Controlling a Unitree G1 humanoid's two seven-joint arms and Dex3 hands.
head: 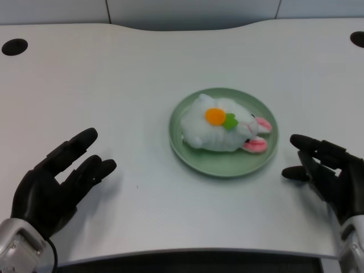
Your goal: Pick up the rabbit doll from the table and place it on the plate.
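A white rabbit doll with pink ears and an orange carrot patch lies on its back on the green plate in the middle of the table. My left hand hovers at the lower left, well apart from the plate, fingers spread and holding nothing. My right hand sits just right of the plate, idle.
The white table has a dark round hole at the far left corner and another at the far right corner. Its curved back edge runs along the top; its front edge is just below my hands.
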